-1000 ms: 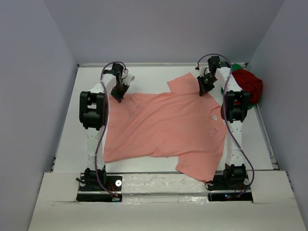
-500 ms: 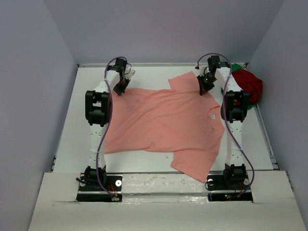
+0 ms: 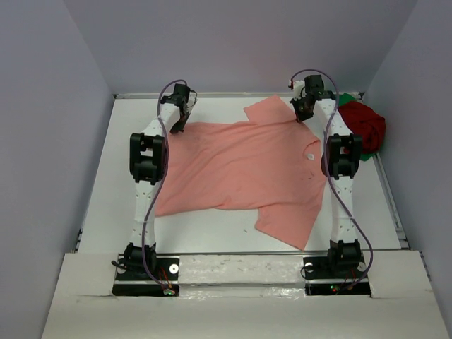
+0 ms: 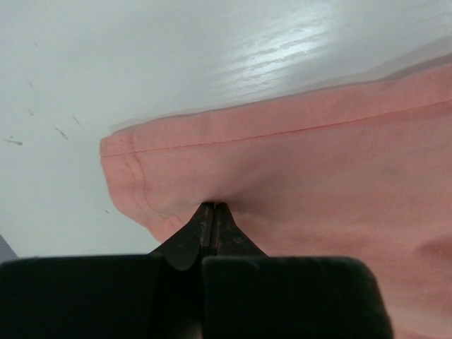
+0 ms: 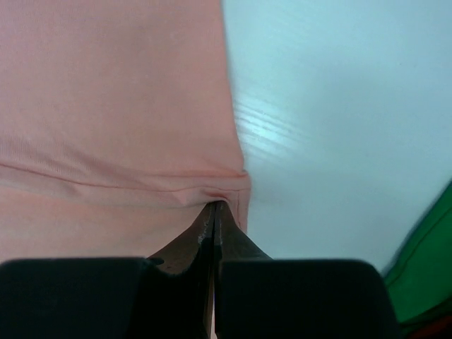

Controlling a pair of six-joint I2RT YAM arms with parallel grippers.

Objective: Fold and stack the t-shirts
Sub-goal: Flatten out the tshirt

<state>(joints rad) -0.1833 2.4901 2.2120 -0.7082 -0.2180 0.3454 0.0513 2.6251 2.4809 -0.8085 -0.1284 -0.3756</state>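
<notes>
While the white table [image 3: 120,162] holds the salmon-pink shirt [image 3: 240,169] spread in its middle, I see the dark red shirt [image 3: 366,123] and green shirt [image 3: 346,100] bunched at 2 o'clock. My left gripper [image 4: 213,208] pinches the pink cloth at 11 o'clock, my right gripper [image 5: 214,206] at 1 o'clock.

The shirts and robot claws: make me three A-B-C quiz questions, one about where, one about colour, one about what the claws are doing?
1. Where is the dark red shirt? A. far right corner of the table B. near left corner C. centre
2. What colour is the spread shirt? A. green B. salmon-pink C. blue
3. How are the left gripper and right gripper? A. both open B. both shut on the spread shirt C. one open, one shut
Answers: 1 A, the top view shows it there. 2 B, salmon-pink in every view. 3 B, both wrist views show them pinching its hem and shoulder.
</notes>
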